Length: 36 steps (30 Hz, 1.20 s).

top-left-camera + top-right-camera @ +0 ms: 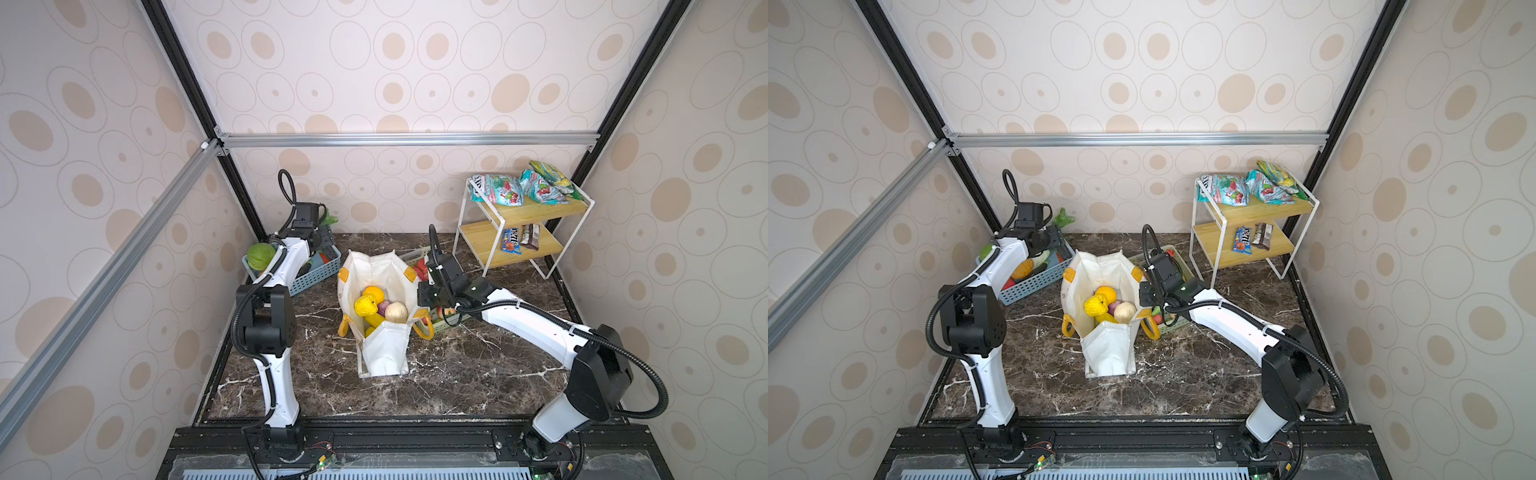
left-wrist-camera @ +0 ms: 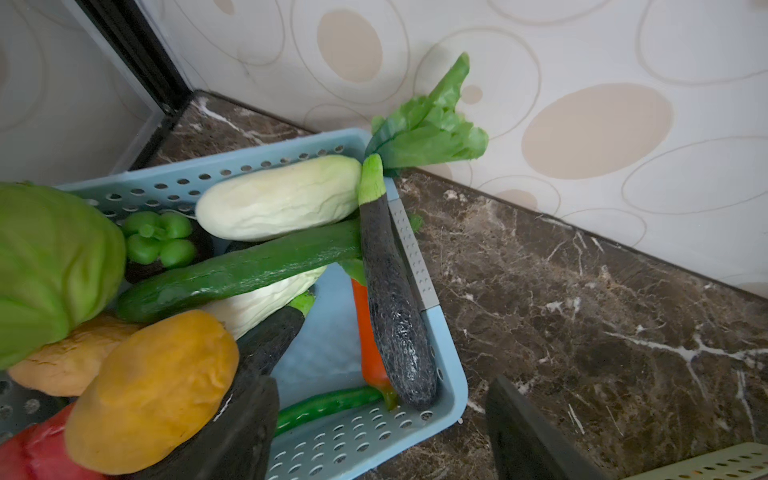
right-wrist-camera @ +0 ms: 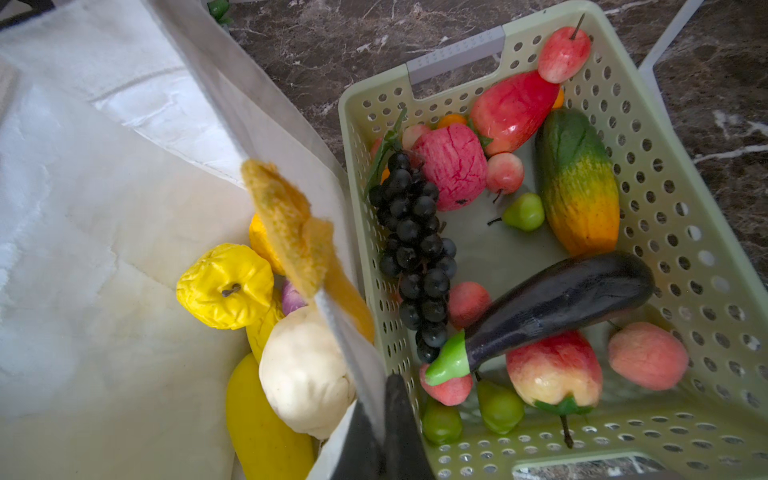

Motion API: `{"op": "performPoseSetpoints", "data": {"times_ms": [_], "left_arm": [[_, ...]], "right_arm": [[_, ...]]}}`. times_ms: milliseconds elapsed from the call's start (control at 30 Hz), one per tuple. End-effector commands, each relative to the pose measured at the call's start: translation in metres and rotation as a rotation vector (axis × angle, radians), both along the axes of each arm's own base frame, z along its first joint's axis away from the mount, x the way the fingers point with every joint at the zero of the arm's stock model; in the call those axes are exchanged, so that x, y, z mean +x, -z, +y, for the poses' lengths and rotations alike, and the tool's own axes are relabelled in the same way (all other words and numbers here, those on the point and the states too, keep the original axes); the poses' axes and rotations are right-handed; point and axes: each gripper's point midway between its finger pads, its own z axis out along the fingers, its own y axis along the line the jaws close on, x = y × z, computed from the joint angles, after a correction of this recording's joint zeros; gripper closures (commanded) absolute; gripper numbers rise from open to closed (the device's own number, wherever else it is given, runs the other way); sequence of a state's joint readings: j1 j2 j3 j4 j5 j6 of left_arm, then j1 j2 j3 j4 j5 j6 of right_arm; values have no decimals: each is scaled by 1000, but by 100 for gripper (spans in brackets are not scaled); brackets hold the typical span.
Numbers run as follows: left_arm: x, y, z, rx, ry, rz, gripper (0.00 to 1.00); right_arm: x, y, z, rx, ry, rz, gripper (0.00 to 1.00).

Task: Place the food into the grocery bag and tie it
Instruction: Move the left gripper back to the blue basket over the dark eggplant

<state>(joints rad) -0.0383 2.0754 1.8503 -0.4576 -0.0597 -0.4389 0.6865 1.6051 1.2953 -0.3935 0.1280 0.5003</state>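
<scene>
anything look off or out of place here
The yellow apple in the bag looks crumpled and dented. A leafy green sticks out past the corner of the blue basket.

The left arm (image 1: 277, 386) and right arm (image 1: 528, 322) are clad in glossy white shells between blocky black joint housings (image 1: 266, 324); ribbed black hose (image 1: 664, 392) is looped along each; black bases (image 1: 286, 446) are mounted on a black rail (image 1: 415, 436); the left gripper (image 2: 382, 380) and right gripper (image 3: 380, 395) are fitted with matte black fingers (image 2: 245, 424).

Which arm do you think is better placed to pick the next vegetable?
Left. The left gripper hangs open over the blue basket of vegetables, while the right gripper is shut on the grocery bag.
</scene>
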Motion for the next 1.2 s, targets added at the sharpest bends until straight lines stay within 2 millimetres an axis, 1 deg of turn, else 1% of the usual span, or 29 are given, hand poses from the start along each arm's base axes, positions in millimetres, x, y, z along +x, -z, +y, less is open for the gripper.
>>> {"op": "performPoseSetpoints", "data": {"times_ms": [0, 100, 167, 300, 367, 633, 767, 900, 1067, 1133, 1167], "left_arm": [[14, 0, 6, -25, -50, -23, 23], [21, 19, 5, -52, -66, -17, 25], [28, 30, -1, -89, -56, -15, 27], [36, 42, -7, -133, -53, -27, 32], [38, 48, -7, -141, -59, -27, 35], [41, 64, -8, -161, -77, -21, 46], [42, 66, -8, -162, -73, -23, 52], [41, 66, -8, -155, -73, -21, 53], [41, 77, -6, -161, -77, -6, 52], [41, 81, -7, -165, -78, 0, 53], [41, 83, -6, -167, -79, 4, 56]], "right_arm": [[9, -12, -10, 3, 48, -31, 97], [10, -11, -10, 5, 54, -28, 97], [10, -11, -10, 4, 55, -22, 97], [9, -11, -9, 2, 54, -12, 97], [9, -11, -9, 6, 57, -9, 97], [7, -9, -12, 5, 70, -4, 98], [6, -9, -14, 2, 75, -6, 98], [7, -8, -12, 6, 71, -3, 97], [6, -7, -11, 7, 67, 2, 97], [6, -8, -12, 4, 67, 1, 97], [5, -9, -12, 3, 67, -1, 97]]}}
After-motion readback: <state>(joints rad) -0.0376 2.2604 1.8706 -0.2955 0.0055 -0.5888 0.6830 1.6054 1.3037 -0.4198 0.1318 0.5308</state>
